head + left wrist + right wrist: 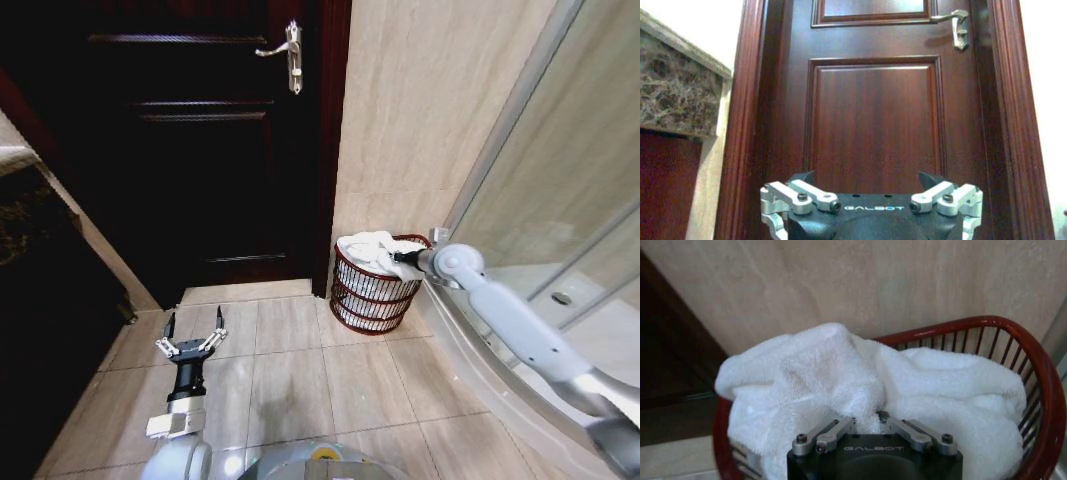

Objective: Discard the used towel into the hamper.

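The right claw sits clenched on a fold of the white towel, heaped over the wire hamper rim. Lifting away before releasing could drag it out. The left claw hangs released over the floor.

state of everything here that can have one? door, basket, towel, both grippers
dark wooden door: closed, silver lever handle level
dark reddish-brown round wire hamper: upright on the tiled floor, holding the towel
white fluffy towel: bunched in the hamper, draped over its rim
right gripper: at the hamper's mouth, fingers closed on towel fabric
left gripper: open, idle, low over the floor, facing the door
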